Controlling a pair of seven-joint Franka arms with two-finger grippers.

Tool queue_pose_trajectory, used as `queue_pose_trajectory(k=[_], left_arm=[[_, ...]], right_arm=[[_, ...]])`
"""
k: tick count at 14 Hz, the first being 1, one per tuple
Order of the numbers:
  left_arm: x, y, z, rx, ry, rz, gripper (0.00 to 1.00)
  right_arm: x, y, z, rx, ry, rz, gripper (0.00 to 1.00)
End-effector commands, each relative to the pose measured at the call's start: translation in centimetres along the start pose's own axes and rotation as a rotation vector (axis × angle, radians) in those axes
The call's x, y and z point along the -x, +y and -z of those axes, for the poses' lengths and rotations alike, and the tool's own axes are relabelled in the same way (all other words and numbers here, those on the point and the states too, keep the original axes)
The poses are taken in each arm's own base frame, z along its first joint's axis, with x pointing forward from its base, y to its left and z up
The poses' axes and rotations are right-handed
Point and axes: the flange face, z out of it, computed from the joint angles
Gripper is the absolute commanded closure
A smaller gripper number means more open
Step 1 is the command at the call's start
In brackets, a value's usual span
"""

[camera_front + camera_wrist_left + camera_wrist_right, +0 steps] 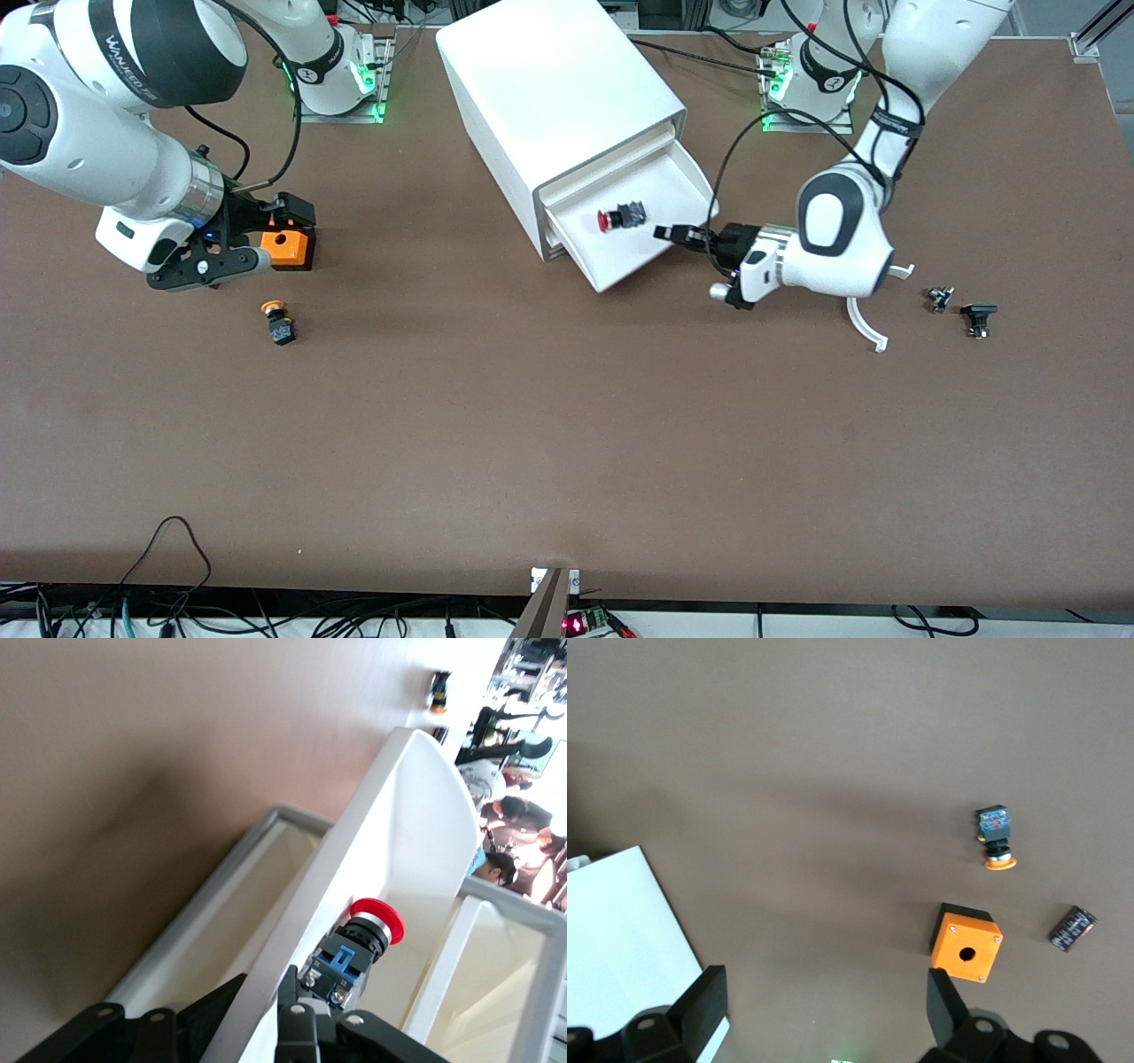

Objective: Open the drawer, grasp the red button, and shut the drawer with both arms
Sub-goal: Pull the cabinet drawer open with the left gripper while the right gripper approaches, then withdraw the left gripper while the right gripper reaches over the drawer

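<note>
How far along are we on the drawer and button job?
The drawer is pulled out, the red button lying inside. The left gripper is at the drawer's side wall, fingers straddling it, not yet holding the button. The right gripper, open, waits over the orange box. Grabbing and closing remain.

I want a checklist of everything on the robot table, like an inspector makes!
Surface: brown table top, bare toward the front camera.
Job's things: shallow white plastic drawer pulled out of big white cabinet; red-capped push-button lying in it.
Clutter: orange box with a hole, orange-capped button, curved white piece, three small black parts.
Grippers: left gripper astride the drawer's wall; right gripper open above the orange box.
Cables: black leads on both arms.
Surroundings: wires along the table's edge.
</note>
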Motion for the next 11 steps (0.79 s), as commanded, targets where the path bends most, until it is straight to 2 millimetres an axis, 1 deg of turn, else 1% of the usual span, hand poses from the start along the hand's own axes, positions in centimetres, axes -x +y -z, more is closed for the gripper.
queue_pose_trajectory(k=[1,2,3,4,6,7,8,9,10,11], left_arm=[[-1.3,-0.2,2.6,-0.049,0.087,0.038,0.73],[-1.6,0.0,3.4,-0.061,0.129,0.022,0.05],[-1.6,0.6,4.0,-0.071,0.151,0.011,0.0],[-1.5,1.0,4.4,-0.079,0.168,-0.003,0.0],[-1.6,2.2,7.9,-0.132,0.277,-0.044,0.0],[-1.1,3.6,9.7,-0.191,0.309,-0.093,0.0],[-0.5,4.4,12.5,-0.256,0.361,-0.133,0.0],[0.4,5.6,15.7,-0.303,0.42,-0.168,0.0],[1.4,5.9,19.1,-0.313,0.484,-0.169,0.0],[1.8,5.9,20.7,-0.315,0.516,-0.17,0.0]], right_arm=[[-1.1,-0.1,0.0,-0.024,-0.006,0.015,0.0],[-1.1,-1.0,-0.1,-0.021,-0.008,0.039,0.0],[-1.0,-3.0,-0.2,-0.019,-0.009,0.093,0.0],[-0.9,-5.1,-0.2,-0.016,-0.002,0.133,0.0],[-0.8,-11.3,-0.5,0.001,0.004,0.225,0.0],[-1.0,-14.5,-0.6,0.009,0.011,0.276,0.0],[-1.7,-17.1,-0.5,0.015,0.03,0.323,0.0],[-2.6,-19.3,-0.4,0.018,0.055,0.36,0.0],[-3.1,-21.8,-0.5,0.021,0.068,0.401,0.0],[-3.7,-23.2,-1.0,0.021,0.072,0.418,0.0]])
